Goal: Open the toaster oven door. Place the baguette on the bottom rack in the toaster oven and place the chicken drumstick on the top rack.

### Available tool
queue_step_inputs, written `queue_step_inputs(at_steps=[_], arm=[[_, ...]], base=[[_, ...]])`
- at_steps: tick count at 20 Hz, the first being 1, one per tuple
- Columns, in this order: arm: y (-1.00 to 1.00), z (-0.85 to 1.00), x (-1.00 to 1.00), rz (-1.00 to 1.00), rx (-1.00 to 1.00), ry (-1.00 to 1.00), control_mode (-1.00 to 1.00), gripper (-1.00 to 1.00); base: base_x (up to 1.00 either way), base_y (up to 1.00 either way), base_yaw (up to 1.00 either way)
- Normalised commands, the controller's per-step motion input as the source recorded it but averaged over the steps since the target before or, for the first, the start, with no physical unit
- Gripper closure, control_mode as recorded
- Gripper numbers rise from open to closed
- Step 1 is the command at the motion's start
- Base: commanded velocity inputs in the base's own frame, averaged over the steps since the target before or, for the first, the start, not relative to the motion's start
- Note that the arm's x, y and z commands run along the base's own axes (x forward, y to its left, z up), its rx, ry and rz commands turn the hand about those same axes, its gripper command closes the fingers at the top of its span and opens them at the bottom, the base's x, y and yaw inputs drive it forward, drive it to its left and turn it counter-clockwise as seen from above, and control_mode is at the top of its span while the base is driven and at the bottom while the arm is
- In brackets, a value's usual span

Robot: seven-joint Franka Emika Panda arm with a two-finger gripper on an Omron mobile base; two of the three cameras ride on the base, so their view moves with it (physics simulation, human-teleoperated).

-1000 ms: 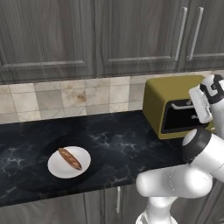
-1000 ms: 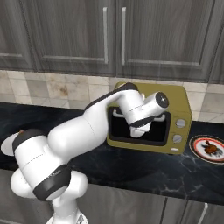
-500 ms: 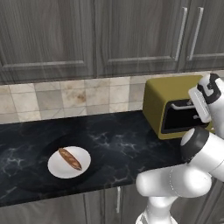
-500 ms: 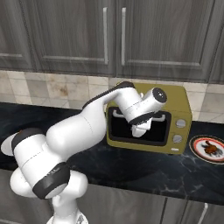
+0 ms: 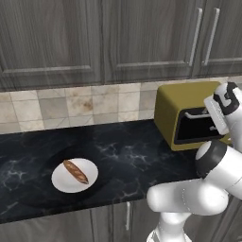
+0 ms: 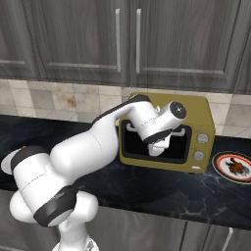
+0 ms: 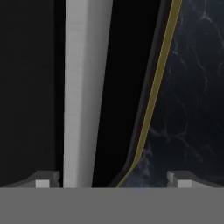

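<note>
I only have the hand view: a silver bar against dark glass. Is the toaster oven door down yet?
Observer: No. From the right base view, the toaster oven door stands upright against the toaster oven.
Operator: Where is the baguette?
Observer: The baguette lies on a white plate on the counter, well to the left of the oven.
Operator: And the drumstick?
Observer: The chicken drumstick sits on a patterned plate just right of the oven.
</note>
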Motion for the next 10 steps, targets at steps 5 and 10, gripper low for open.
queue_step_inputs(at_steps=[5,10], arm=[[0.1,-0.94,-0.19,-0.04,0.0,0.07,-1.0,-1.0],[0.06,-0.94,-0.27,-0.06,-0.03,0.08,-1.0,-1.0]], base=[[0.0,0.0,0.0],[0.0,0.0,0.0]])
